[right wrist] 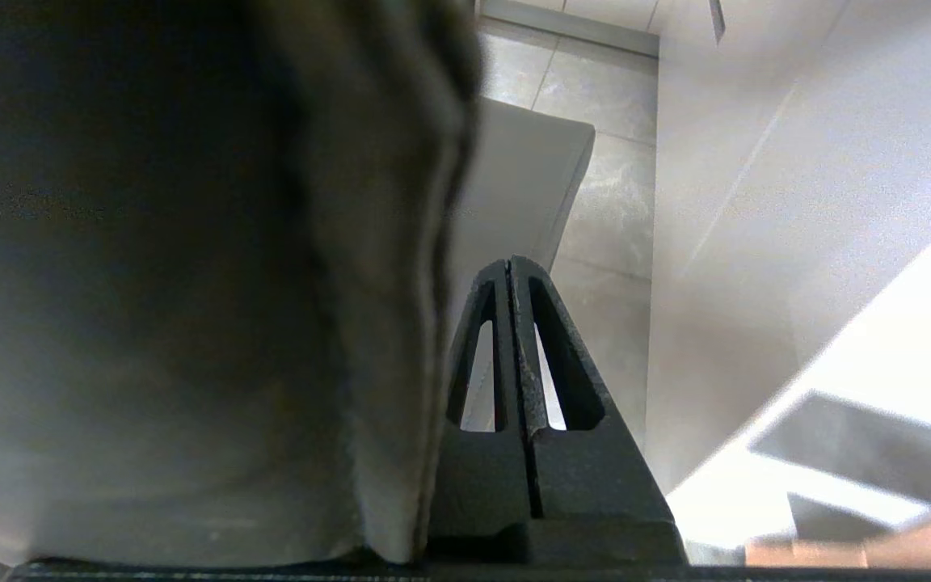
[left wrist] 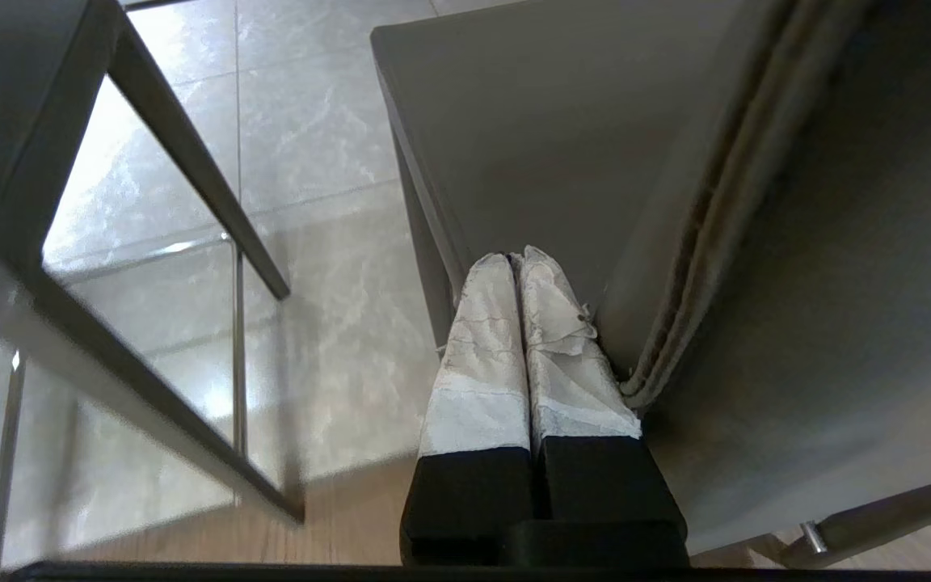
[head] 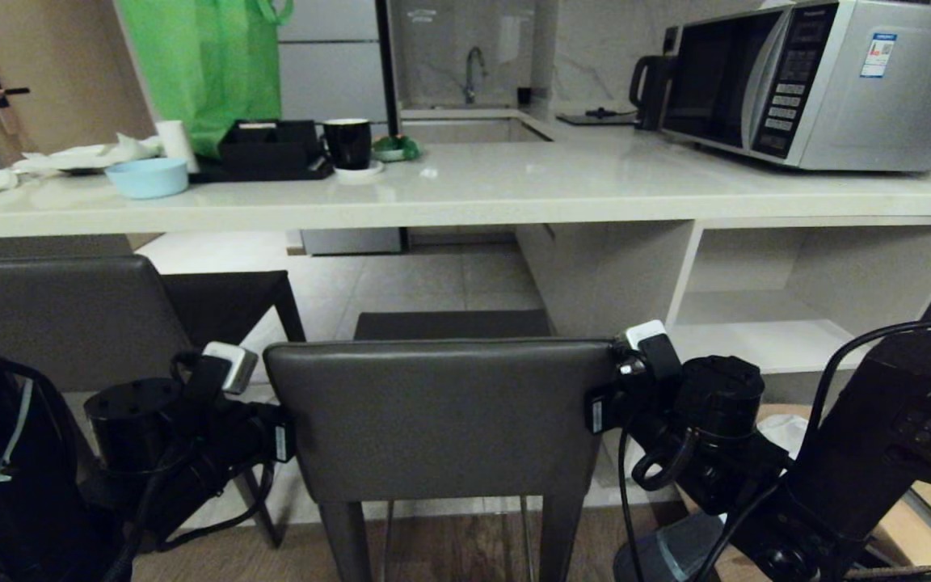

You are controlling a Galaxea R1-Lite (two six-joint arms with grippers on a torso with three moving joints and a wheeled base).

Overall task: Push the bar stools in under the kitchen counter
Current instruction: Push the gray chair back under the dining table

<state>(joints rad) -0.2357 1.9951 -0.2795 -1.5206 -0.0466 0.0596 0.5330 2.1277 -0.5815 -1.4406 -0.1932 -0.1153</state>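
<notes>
Two dark grey bar stools stand before the kitchen counter (head: pixel 514 190). The nearer bar stool (head: pixel 441 412) is in the middle, its seat (head: pixel 449 325) short of the counter's edge. The other bar stool (head: pixel 53 323) is at the left, its seat partly under the slab. My left gripper (head: pixel 281 440) lies against the left edge of the middle backrest, and my right gripper (head: pixel 597 412) against its right edge. In the left wrist view the left gripper (left wrist: pixel 514 259) is shut and empty beside the backrest seam (left wrist: pixel 700 242). In the right wrist view the right gripper (right wrist: pixel 510 263) is shut and empty beside the backrest (right wrist: pixel 191 283).
On the counter stand a microwave (head: pixel 821 81), a kettle (head: pixel 650 85), a black mug (head: pixel 348 143), a black tray (head: pixel 267 149), a blue bowl (head: pixel 148 176) and a green bag (head: pixel 207 65). White shelves (head: pixel 797 291) close the counter's right end. Tiled floor shows under the slab.
</notes>
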